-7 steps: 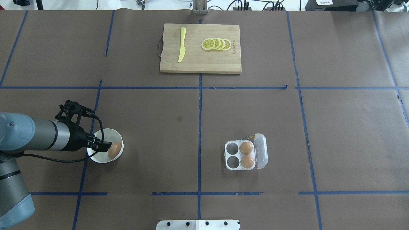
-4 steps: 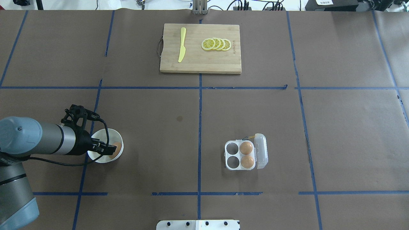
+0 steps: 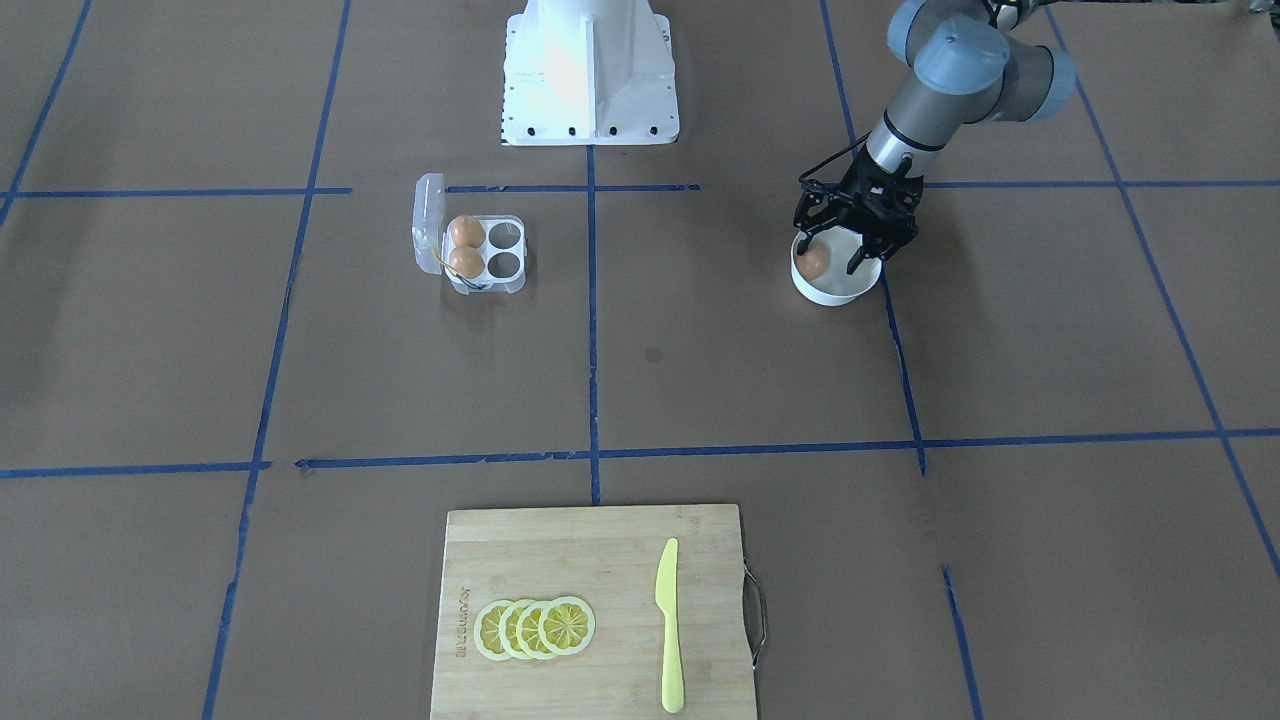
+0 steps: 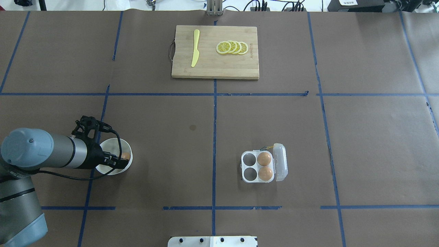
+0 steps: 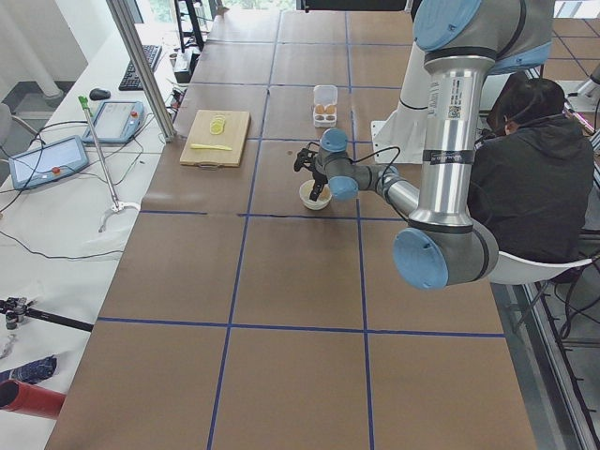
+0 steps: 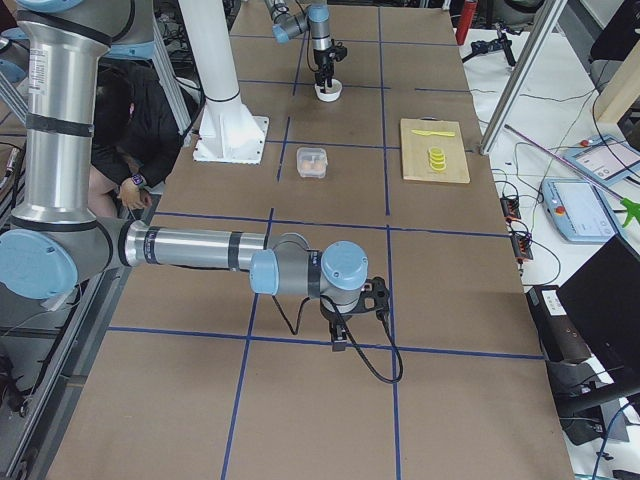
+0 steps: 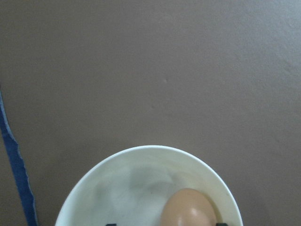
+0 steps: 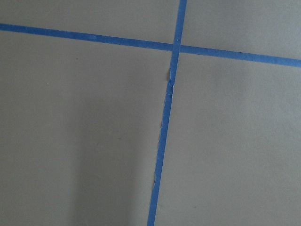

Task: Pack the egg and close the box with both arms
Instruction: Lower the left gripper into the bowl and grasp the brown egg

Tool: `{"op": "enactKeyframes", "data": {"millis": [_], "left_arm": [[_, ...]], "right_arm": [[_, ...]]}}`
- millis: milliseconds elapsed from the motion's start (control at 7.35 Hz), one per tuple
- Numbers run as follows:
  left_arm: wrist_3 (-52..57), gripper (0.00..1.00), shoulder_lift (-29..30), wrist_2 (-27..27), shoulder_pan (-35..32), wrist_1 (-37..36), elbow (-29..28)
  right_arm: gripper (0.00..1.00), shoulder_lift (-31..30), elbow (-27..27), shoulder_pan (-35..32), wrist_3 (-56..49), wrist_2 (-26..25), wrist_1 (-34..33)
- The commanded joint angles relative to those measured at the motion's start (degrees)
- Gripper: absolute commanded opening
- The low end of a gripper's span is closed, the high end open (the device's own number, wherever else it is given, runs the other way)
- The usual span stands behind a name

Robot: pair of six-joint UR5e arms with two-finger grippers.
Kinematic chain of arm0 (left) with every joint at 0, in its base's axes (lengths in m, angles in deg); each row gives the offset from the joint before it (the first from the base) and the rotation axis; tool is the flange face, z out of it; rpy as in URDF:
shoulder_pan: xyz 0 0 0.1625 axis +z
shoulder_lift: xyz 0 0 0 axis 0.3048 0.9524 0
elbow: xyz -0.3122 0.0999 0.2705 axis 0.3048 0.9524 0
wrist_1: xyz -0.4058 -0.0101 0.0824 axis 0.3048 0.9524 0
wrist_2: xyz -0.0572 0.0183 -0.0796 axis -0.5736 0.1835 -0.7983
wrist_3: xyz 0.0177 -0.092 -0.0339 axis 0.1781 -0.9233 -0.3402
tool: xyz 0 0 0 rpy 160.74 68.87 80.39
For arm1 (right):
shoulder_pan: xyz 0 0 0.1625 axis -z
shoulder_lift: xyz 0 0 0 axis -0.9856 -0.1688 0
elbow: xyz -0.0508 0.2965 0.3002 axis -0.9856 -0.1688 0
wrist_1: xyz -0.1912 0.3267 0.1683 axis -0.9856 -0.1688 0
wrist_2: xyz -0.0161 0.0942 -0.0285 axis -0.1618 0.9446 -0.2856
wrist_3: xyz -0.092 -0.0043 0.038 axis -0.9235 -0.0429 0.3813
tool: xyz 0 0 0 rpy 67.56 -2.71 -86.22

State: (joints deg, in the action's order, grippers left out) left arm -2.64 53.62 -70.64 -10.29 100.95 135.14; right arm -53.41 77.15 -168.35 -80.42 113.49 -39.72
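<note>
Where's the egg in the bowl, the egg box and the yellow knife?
egg (image 7: pixel 189 208): left wrist view, middle of its shell.
box (image 4: pixel 249 159): overhead view, one of its empty cells.
knife (image 4: pixel 195 48): overhead view, middle of its length.

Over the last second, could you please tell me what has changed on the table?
The left gripper has advanced across the white bowl and now covers much of the egg, with its fingers open on either side of it; no grasp yet. The egg has stayed in the bowl. The box, with its lid open, and the cutting board are unchanged.
</note>
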Motion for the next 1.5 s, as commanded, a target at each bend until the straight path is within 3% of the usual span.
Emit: {"op": "enactKeyframes", "data": {"millis": [0, 408, 544, 816, 952, 1361], "left_arm": [[-0.04, 0.74, 1.49, 0.01, 0.09, 0.02, -1.56], [0.05, 0.72, 1.59, 0.01, 0.09, 0.1, -1.75], [0.05, 0.56, 1.59, 0.01, 0.09, 0.02, -1.75], [0.48, 0.13, 1.59, -0.07, -0.18, 0.02, -1.4], [0.66, 0.0, 1.5, -0.16, -0.61, 0.02, -0.96], [13.86, 0.0, 1.68, -0.08, -6.57, 0.45, 2.1]], "right_arm": [[1.0, 0.09, 0.0, 0.08, 0.03, -0.18, 0.0], [1.0, 0.09, -0.09, 0.0, 0.03, -0.18, 0.09], [1.0, 0.09, 0.0, 0.0, 0.03, -0.18, 0.09], [1.0, 0.17, 0.0, 0.08, 0.03, -0.18, 0.09], [1.0, 0.17, 0.0, 0.0, 0.03, -0.18, 0.09], [1.0, 0.26, 0.0, 0.08, 0.03, -0.18, 0.09]]}}
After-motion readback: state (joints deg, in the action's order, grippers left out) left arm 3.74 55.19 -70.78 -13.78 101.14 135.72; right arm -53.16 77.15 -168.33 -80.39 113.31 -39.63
